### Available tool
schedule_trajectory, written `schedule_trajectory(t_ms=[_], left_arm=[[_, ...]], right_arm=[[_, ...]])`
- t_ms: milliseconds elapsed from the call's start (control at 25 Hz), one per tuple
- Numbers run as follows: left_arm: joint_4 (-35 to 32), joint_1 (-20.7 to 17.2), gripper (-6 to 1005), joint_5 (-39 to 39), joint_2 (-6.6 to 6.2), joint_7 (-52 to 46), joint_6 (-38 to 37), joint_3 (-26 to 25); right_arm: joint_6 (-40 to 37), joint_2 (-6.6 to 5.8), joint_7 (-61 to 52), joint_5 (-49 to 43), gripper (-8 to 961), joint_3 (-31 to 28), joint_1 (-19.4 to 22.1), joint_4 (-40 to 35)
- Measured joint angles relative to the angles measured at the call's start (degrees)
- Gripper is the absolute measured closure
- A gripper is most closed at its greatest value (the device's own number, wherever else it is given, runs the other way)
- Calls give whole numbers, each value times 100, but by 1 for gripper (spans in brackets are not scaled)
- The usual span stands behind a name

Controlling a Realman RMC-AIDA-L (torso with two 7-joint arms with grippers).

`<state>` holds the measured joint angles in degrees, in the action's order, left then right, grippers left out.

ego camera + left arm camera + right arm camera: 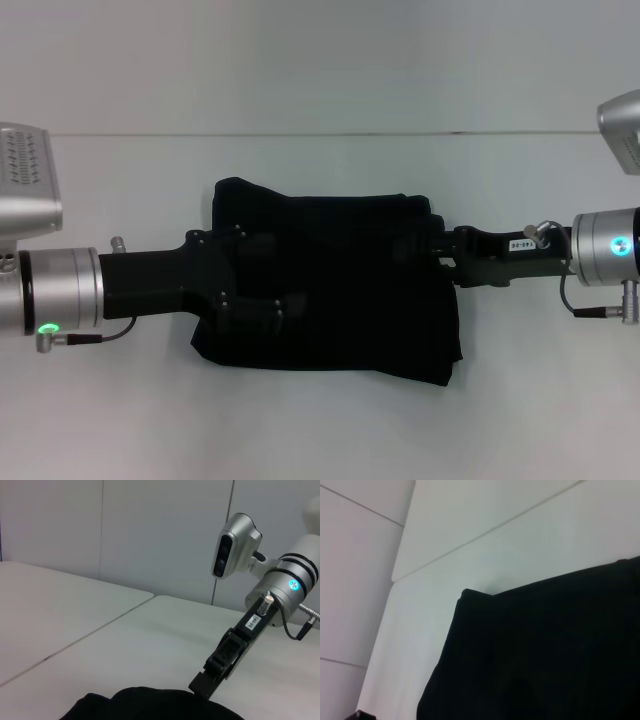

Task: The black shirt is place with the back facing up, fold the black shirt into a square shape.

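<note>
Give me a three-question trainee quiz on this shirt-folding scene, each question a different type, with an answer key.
1. True or false: the black shirt lies spread flat with both sleeves out.
2. Multiple choice: where is the right end effector?
A. Parked away from the cloth
B. At the shirt's right edge
C. At the table's far edge
3. Fill in: the left end effector reaches over the shirt's ____ part.

Key
1. False: it is already folded into a compact, roughly rectangular bundle on the white table.
2. B
3. left
</note>
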<state>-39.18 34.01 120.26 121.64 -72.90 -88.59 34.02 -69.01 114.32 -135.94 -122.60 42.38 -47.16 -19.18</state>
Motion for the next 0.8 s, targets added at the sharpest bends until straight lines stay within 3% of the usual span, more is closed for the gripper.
schedule_trajectory(t_ms=[400,640,800], left_arm=[[72,23,50,-3,0,-19,53,0],[86,43,50,-3,0,-21,93,0],[92,44,50,-3,0,-22,143,-1]], right_arm=[[102,35,18,26,26,90,48,10],[189,124,41,35,37,57,21,11],[492,242,131,103,166,7,76,-8]])
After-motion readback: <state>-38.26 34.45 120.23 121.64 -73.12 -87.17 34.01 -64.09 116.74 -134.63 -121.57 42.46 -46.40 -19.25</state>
